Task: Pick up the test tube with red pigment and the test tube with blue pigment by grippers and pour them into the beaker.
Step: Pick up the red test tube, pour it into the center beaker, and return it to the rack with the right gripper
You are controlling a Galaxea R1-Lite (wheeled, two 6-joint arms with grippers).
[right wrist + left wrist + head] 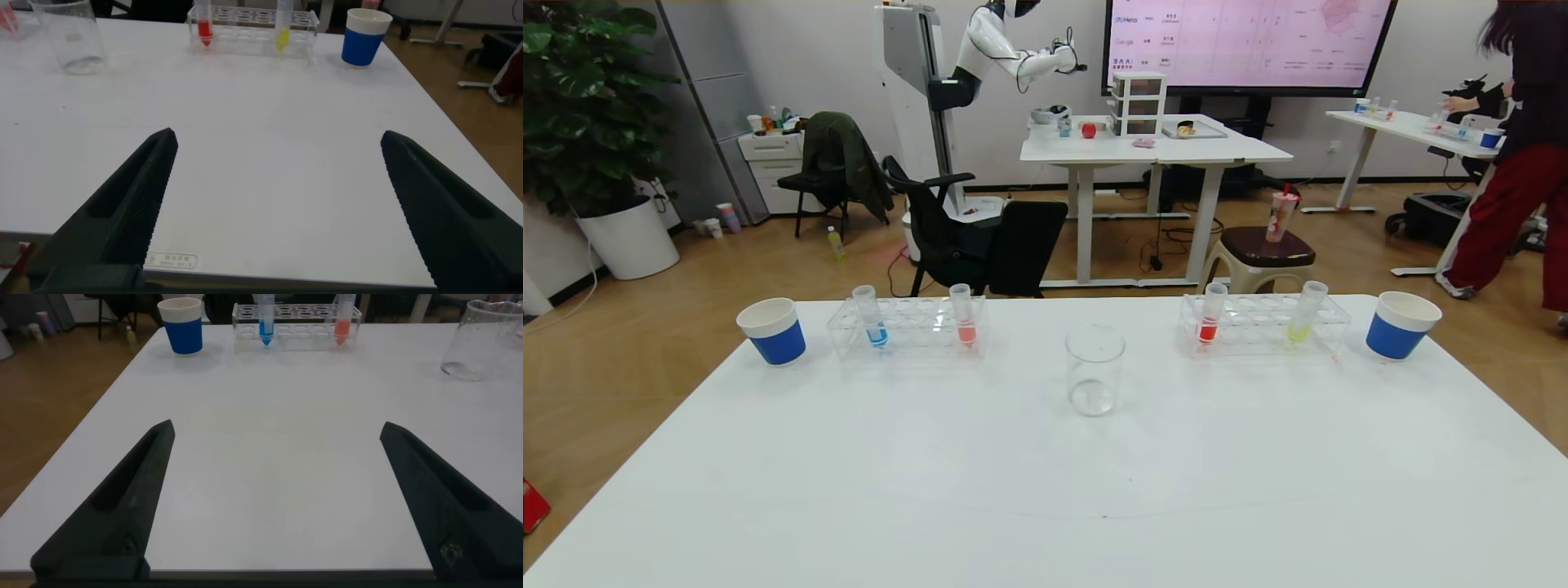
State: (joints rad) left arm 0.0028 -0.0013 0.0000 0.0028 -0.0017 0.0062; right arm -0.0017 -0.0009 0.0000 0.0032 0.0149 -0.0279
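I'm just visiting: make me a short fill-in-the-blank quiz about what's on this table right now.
1. The test tube with blue pigment shares the left rack with a tube holding ____ liquid.
2. The test tube with red pigment shares the right rack with a tube holding ____ liquid.
3. Between the racks stands the beaker, which is ____.

Missing words: salmon-red; yellow-green; empty

You have the beaker (1095,370) mid-counter (1045,490), a tube rack (907,327) behind-left, another rack (1262,324) behind-right, cups outermost.
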